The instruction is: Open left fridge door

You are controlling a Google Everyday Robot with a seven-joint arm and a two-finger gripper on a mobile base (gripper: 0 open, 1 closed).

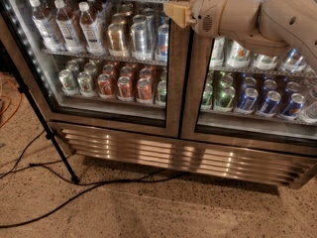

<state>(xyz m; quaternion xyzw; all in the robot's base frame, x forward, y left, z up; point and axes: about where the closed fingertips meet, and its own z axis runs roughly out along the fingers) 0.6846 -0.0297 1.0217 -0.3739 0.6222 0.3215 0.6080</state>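
Note:
The left fridge door [99,110] is a glass pane in a brushed steel frame, with a dotted white LED strip [20,38] along its left side. It stands closed, flush with the twin right door [257,128]. Behind its glass are bottles and red, green and silver cans. My gripper [176,12], tan-tipped on a beige arm [277,19] that comes in from the upper right, sits at the top of the left door's right steel stile [176,83], next to the seam between the two doors. I cannot make out a handle apart from the frame.
A ribbed steel grille [173,155] runs below both doors. A black stand leg [47,133] slants down to the floor at the left. Black cables [99,187] trail across the speckled floor, and an orange cable [10,103] lies at the far left.

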